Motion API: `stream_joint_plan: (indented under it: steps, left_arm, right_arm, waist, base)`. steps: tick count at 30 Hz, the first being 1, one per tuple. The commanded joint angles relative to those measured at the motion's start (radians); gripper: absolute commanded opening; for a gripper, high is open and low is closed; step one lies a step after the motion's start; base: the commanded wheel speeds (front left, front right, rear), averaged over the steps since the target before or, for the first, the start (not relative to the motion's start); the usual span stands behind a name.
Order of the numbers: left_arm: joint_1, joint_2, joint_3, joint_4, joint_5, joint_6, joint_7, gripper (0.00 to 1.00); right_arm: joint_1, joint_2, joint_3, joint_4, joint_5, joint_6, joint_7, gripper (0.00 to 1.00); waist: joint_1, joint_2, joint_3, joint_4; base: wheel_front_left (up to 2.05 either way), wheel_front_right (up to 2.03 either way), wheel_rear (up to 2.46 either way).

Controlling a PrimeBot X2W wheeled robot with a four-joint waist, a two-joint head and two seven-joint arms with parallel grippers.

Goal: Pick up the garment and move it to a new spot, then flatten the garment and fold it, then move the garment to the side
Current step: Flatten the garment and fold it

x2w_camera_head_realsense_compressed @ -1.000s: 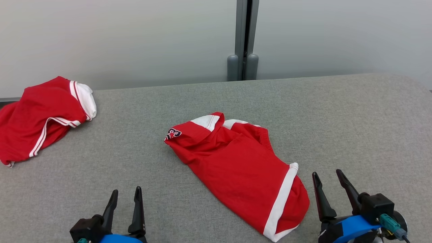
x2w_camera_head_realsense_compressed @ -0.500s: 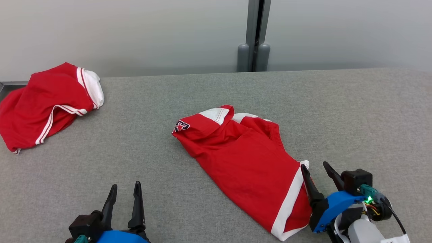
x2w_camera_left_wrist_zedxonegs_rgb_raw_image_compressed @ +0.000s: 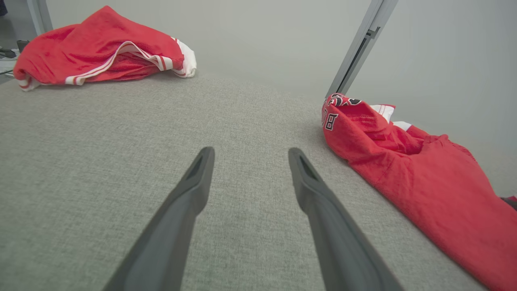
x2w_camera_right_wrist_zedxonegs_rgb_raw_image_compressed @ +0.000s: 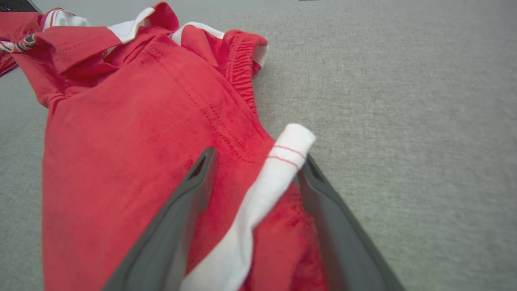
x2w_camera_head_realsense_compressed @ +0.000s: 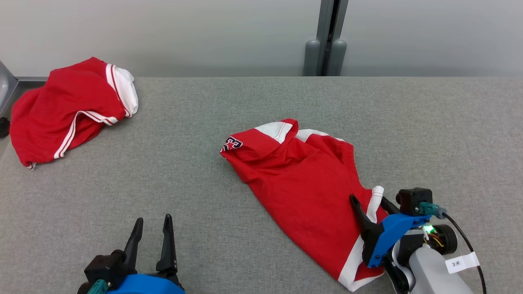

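I see the red garment [x2w_camera_head_realsense_compressed: 302,183] lying crumpled in the middle of the table [x2w_camera_head_realsense_compressed: 204,196], its white hem band [x2w_camera_right_wrist_zedxonegs_rgb_raw_image_compressed: 278,165] near the near edge. My right pincer [x2w_camera_head_realsense_compressed: 367,199] stands wide, its fingers straddling that band without gripping it. My left pincer [x2w_camera_head_realsense_compressed: 153,217], also wide, hangs at the near edge, well apart from the garment

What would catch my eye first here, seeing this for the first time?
The crumpled red garment with white bands lies mid-table on the grey fabric tabletop, and the open right pincer has a finger on either side of its white-banded hem. Next come a second bunched red garment with white stripes at the far left corner and the left pincer, open over bare tabletop.
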Motion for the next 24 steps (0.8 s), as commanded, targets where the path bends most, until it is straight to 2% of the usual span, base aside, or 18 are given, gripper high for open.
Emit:
stream_joint_plan:
  steps: [1, 2, 3, 4, 5, 9, 11, 16, 24]
  left_arm:
    - [-0.013, -0.002, 0.001, -0.003, 0.005, -0.005, -0.003, 1.0]
    - [-0.013, -0.002, 0.002, -0.003, 0.003, -0.006, -0.003, 1.0]
    - [-0.014, -0.002, 0.001, -0.003, 0.0, -0.006, -0.003, 1.0]
    - [-0.015, -0.002, 0.001, -0.003, -0.002, -0.006, -0.003, 1.0]
    - [-0.016, -0.002, -0.001, -0.003, -0.003, -0.006, -0.003, 1.0]
    - [-0.019, -0.002, -0.007, -0.004, -0.007, -0.005, -0.003, 1.0]
    - [-0.019, -0.002, -0.007, -0.003, -0.006, -0.004, -0.003, 1.0]
    - [-0.014, -0.002, -0.006, -0.001, -0.007, 0.0, -0.003, 1.0]
    - [-0.01, -0.002, 0.011, -0.015, -0.008, 0.007, -0.003, 1.0]
  right_arm:
    - [-0.016, -0.003, 0.006, 0.006, 0.002, 0.0, -0.005, 1.0]
    - [-0.021, -0.004, 0.012, 0.012, 0.005, 0.0, -0.006, 0.97]
    - [-0.027, -0.004, 0.02, 0.018, 0.006, 0.0, -0.001, 0.82]
    - [-0.032, -0.003, 0.027, 0.022, 0.005, 0.0, 0.001, 0.58]
    - [-0.038, -0.004, 0.029, 0.026, 0.001, 0.0, -0.001, 0.47]
    - [-0.056, -0.003, 0.035, 0.039, -0.019, 0.0, -0.019, 0.28]
    - [-0.064, -0.003, 0.047, 0.032, -0.027, 0.0, -0.033, 0.0]
    - [-0.083, -0.003, 0.13, -0.036, 0.028, 0.0, -0.054, 0.0]
    - [-0.139, -0.003, 0.377, -0.207, 0.129, 0.0, -0.006, 0.0]
  waist:
    - [-0.0001, 0.0, 0.0, -0.001]
    - [-0.0001, 0.0, 0.0, -0.002]
    - [-0.0001, 0.0, 0.0, -0.003]
    - [-0.0001, 0.0, 0.0, -0.004]
    - [-0.0001, 0.0, -0.001, -0.005]
    - [-0.0001, 0.0, -0.002, -0.007]
    - [-0.0001, 0.0, -0.004, -0.008]
    - [-0.0001, 0.0, -0.013, -0.01]
    - [-0.0001, 0.0, -0.023, 0.002]
  base:
    - [0.0, 0.0, 0.0]
    - [0.0, 0.0, 0.0]
    - [0.0, 0.0, 0.0]
    - [0.0, 0.0, 0.0]
    - [0.0, 0.0, 0.0]
    - [0.0, 0.0, 0.0]
    - [0.0, 0.0, 0.0]
    - [0.0, 0.0, 0.0]
    - [0.0, 0.0, 0.0]
